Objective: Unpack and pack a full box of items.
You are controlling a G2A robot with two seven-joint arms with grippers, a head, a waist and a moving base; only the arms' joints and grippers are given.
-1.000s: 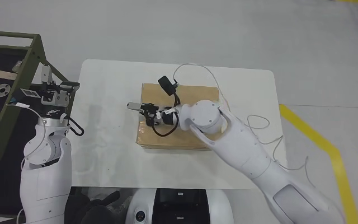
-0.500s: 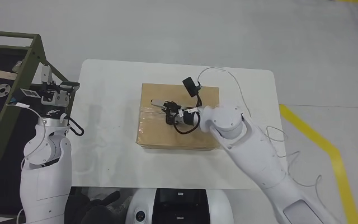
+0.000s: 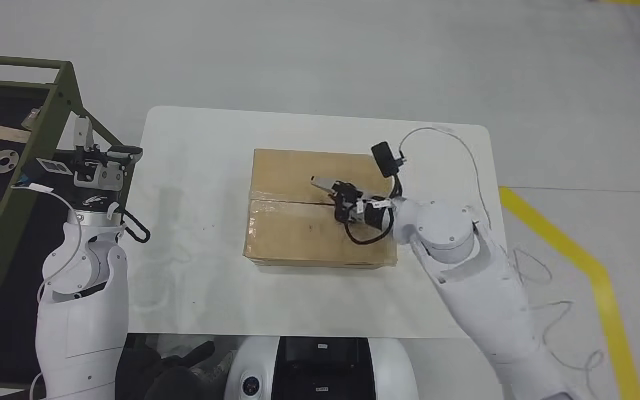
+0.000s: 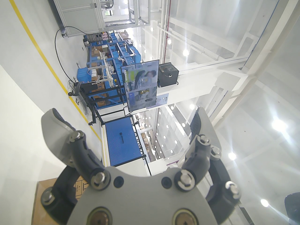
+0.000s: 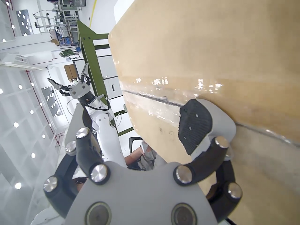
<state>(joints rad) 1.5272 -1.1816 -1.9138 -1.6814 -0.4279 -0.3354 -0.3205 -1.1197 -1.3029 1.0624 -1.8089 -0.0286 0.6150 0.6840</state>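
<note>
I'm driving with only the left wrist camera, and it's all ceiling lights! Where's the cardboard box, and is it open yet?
Observer: The cardboard box sits in the middle of the white table, with its flaps shut and taped along the top.
Operator: What's the other arm doing?
Observer: The right gripper is low over the box top, with one finger pad lying beside the taped seam.
Operator: And where's my arm?
Observer: Your left gripper is at the table's left edge, next to a green cart frame, pointing upward.
</note>
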